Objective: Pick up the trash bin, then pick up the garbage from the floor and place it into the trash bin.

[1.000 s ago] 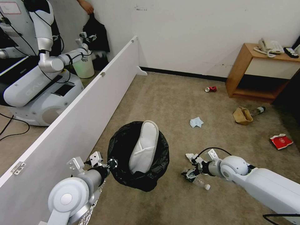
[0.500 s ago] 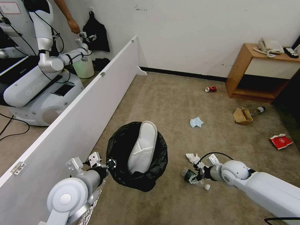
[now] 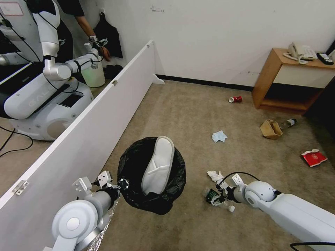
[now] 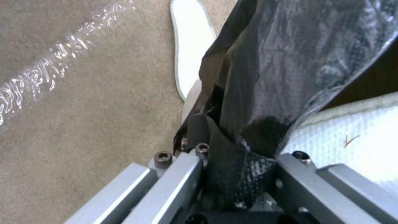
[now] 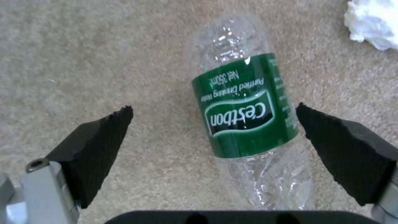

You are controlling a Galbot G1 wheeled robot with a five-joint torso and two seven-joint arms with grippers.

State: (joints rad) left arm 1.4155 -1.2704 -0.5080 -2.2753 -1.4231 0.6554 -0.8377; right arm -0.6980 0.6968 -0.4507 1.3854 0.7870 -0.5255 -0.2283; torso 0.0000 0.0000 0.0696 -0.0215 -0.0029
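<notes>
We judge the clear plastic bottle with a green label, lying on the beige carpet floor just beside a white tissue, as light, thin and easily crushed. Take it across the labelled middle. Our right tool stands released around it. Our left tool is clenched on the black-lined trash bin, which holds a white slipper.

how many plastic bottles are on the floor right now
2. One green-labelled bottle lies between the open right gripper's fingers; another bottle lies beside the brown paper bag near the wooden shelf. Others may be hidden.
</notes>
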